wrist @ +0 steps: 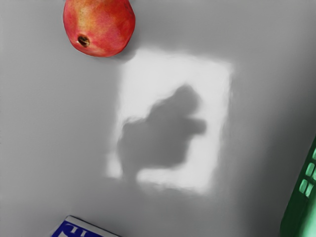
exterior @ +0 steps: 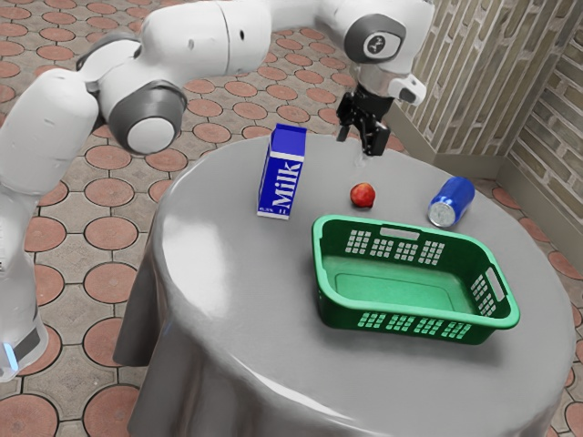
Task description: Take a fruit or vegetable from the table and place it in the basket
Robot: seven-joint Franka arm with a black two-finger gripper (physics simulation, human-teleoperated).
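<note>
In the exterior view my gripper [exterior: 359,146] hangs open over the table's far part, above the red fruit and farther back, with nothing between its fingers. The small round red fruit [exterior: 363,195] rests on the table between the milk carton and the blue can, apart from both. A green basket [exterior: 410,314] with slotted walls stands on the near side of the fruit, and its visible floor is bare. The wrist view has the red-and-yellow fruit [wrist: 98,24], cut off by the frame, and part of the green basket [wrist: 296,212].
An upright blue milk carton [exterior: 282,173] stands toward the exterior view's left; its lower end appears in the wrist view. A blue can [exterior: 453,201] lies on its side toward the exterior view's right. The round grey table [exterior: 228,300] has a brick wall behind it.
</note>
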